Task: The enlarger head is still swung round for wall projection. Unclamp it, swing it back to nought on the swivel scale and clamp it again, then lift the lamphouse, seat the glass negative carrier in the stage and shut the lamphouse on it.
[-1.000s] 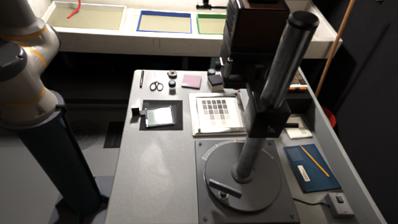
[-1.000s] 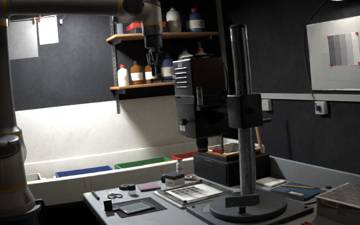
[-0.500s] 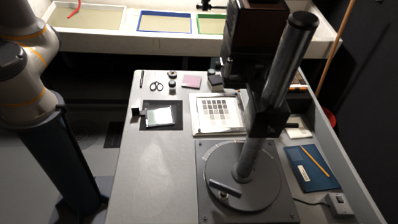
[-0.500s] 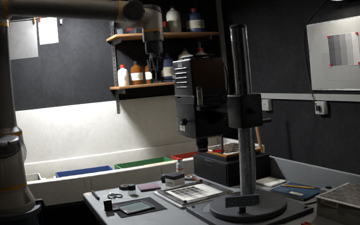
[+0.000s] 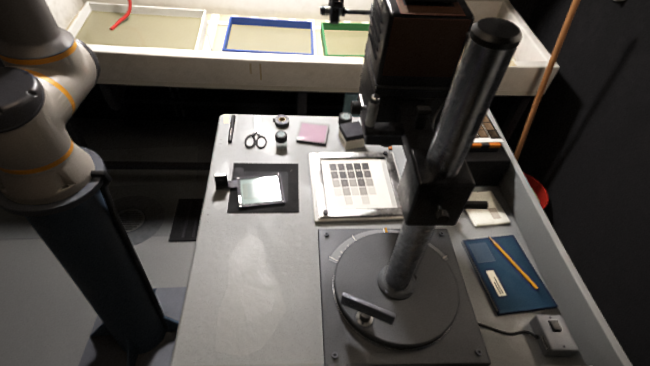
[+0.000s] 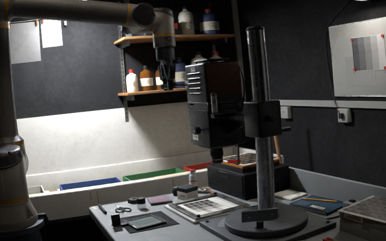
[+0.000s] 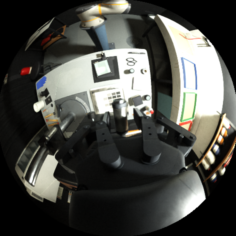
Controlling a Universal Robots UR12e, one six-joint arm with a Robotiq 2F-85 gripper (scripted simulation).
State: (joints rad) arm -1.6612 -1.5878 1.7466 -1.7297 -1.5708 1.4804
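My gripper (image 6: 166, 82) hangs high over the far side of the bench, up beside the top of the lamphouse (image 6: 212, 82), and the lamphouse handle (image 7: 120, 117) stands well away from the fingers (image 7: 121, 116). The enlarger head faces over the easel (image 5: 354, 187), and the column (image 5: 440, 150) rises from the round swivel base (image 5: 395, 287). The clamp lever (image 5: 367, 307) lies on the base's near edge, with the swivel scale (image 5: 360, 237) along its far rim. The glass negative carrier (image 5: 260, 190) lies flat on a black mat (image 5: 263, 187) left of the easel. The gripper is open and holds nothing.
The long white sink (image 5: 280, 45) with its trays runs behind the bench. Scissors (image 5: 255, 140), a pen (image 5: 231, 128), small pots, a pink card (image 5: 312, 133) and a small box (image 5: 351, 134) sit along the far edge. A blue notebook with a pencil (image 5: 507, 272) lies right of the base.
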